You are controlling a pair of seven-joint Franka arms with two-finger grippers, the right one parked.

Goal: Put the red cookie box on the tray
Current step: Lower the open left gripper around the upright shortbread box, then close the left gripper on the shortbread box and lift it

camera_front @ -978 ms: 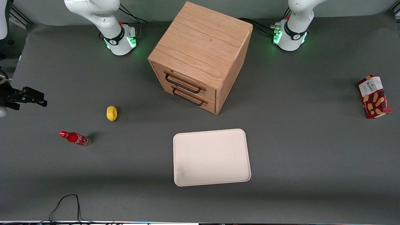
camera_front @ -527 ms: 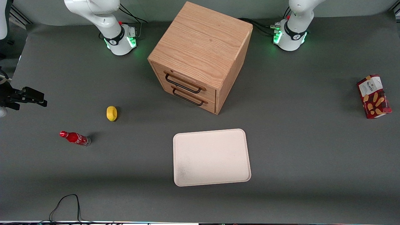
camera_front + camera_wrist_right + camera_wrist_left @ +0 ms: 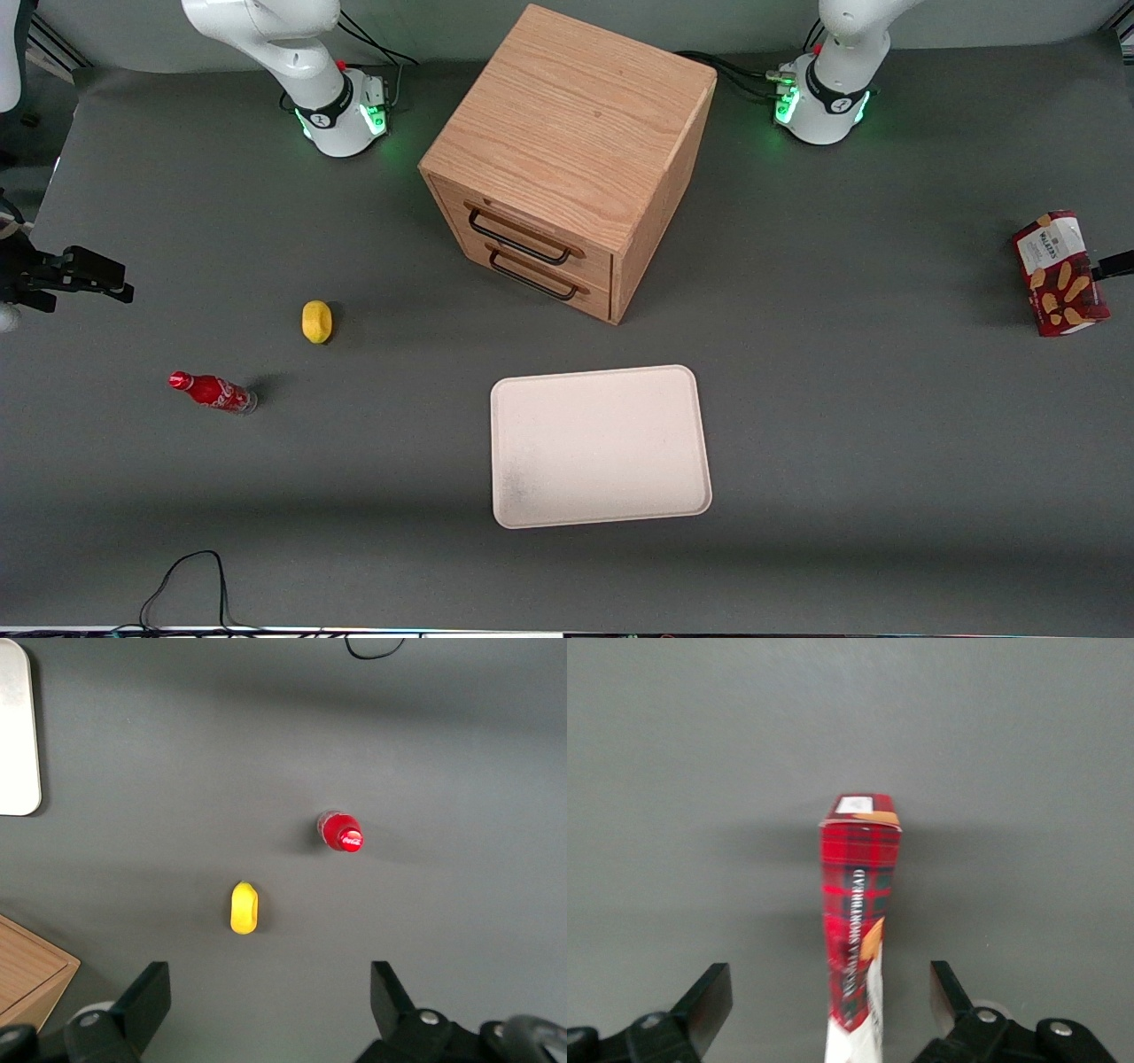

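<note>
- Table [image 3: 842, 425]: dark mat, mostly bare between box and tray, so plenty of room for the carry toward 8 o'clock.
- Wooden drawer cabinet [image 3: 567, 151]: tall, at about 10 o'clock from the box; a low or wide swing could clip its corner.
- Tray [image 3: 601, 446]: big flat target with a low rim, nothing on it; dragging the box in low could catch that rim.
- Red cookie box [image 3: 1060, 272]: sits at the working arm's end of the table, close to the table edge; a nudge toward 3 o'clock likely pushes it off.
- Gripper [image 3: 831, 1010]: spread wide and holding nothing, the box's narrow side between its fingers [image 3: 709, 1001]; an off-centre close may twist or tip the box.
- Lemon [image 3: 316, 321] and cola bottle [image 3: 213, 392]: at the parked arm's end, well clear of the route.
</note>
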